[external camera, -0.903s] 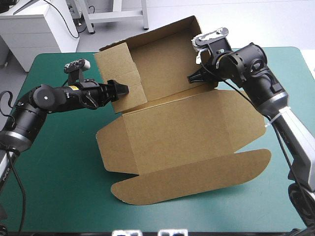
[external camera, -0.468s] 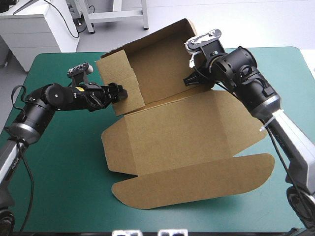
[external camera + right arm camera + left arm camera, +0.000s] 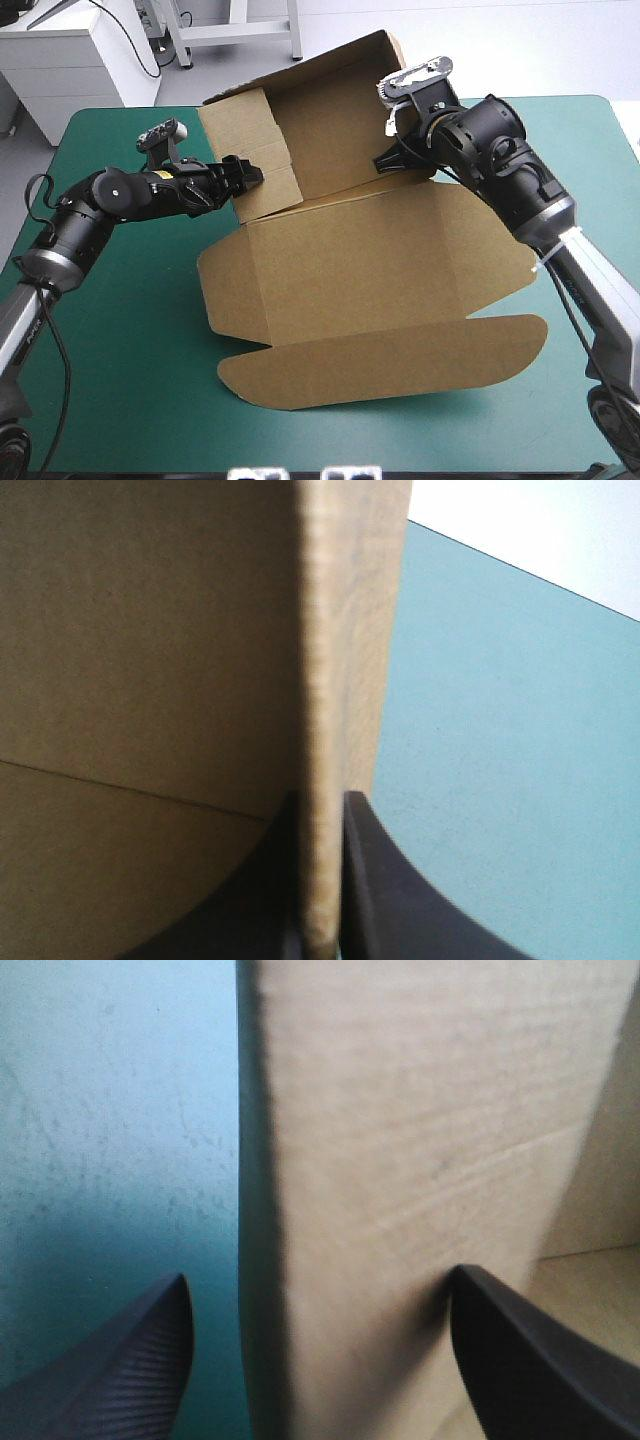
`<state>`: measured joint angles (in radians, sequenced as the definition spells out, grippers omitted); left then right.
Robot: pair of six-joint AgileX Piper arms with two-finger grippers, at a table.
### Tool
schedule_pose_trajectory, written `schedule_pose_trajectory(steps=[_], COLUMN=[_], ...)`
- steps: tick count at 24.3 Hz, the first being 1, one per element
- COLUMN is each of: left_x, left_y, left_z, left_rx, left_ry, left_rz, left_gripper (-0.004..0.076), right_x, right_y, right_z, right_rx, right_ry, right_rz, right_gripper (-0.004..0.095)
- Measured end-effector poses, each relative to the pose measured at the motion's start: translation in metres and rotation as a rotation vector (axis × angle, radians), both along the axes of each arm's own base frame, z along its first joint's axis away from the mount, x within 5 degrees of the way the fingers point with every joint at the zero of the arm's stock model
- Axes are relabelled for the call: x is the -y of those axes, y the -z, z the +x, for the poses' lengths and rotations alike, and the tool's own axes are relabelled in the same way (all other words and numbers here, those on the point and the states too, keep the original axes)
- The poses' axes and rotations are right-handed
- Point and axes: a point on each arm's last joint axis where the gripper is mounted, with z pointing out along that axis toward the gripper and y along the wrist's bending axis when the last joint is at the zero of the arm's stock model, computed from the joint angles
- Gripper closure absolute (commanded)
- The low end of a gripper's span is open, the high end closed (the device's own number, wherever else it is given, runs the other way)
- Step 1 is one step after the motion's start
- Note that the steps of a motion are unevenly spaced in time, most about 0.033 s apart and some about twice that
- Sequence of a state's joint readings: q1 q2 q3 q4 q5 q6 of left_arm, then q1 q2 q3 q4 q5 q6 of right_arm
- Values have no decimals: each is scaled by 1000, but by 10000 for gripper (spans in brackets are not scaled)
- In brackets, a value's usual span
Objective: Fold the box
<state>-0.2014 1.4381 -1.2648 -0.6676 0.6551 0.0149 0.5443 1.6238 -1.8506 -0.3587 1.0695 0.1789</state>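
Observation:
The brown box (image 3: 360, 270) lies partly formed on the teal-green cover (image 3: 120, 330). Its back wall (image 3: 330, 120) is raised, and the wide lid with a rounded front flap (image 3: 380, 355) lies flat toward the near edge. My left gripper (image 3: 245, 172) is at the upright left side flap (image 3: 255, 150). In the left wrist view it (image 3: 320, 1280) stands open, with the flap's edge (image 3: 400, 1160) between its fingers. My right gripper (image 3: 392, 160) is at the back wall's right edge. In the right wrist view it (image 3: 322, 800) is shut on that board edge (image 3: 325, 680).
Bare teal-green cover (image 3: 110, 400) shows to the left of the box and along the near edge. More of it shows at the far right corner (image 3: 590, 130). The raised back wall leans out past the table's far edge.
My left gripper has stayed at the left flap, which now stands more upright. The whole sheet has slid slightly left. The right gripper has kept its hold.

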Motion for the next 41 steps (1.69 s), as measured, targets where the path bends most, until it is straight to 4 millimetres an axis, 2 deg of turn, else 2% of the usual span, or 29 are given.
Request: schedule_pose_trajectory(steps=[15,17,19,21,27,34,38,41], left_x=[4,5,9,10,8,9,13,20], left_y=[3,3,3,3,1,-2,-8,-6], left_z=[-3,-3,-4,-4,2,7,21,42], left_rx=[-28,-30,-30,-23,32,41,17,-63], left_ry=[62,64,75,77,29,52,102,144], left_rz=[-12,-15,-14,-9,-1,68,119,158], left_gripper=[217,243,380,738,732,732,732,732], right_x=[-3,-3,-1,2,4,12,22,29], right_y=[-1,-1,-3,-3,0,19,29,42], right_z=[-4,-4,-5,-5,-2,18,28,37], right_rx=[-6,-5,-1,-3,-9,-90,-161,-241], right_ry=[-23,-20,-11,11,67,126,150,168], right_rz=[8,4,-8,-23,-17,39,96,121], right_gripper=[920,921,921,922,922,922,922,922])
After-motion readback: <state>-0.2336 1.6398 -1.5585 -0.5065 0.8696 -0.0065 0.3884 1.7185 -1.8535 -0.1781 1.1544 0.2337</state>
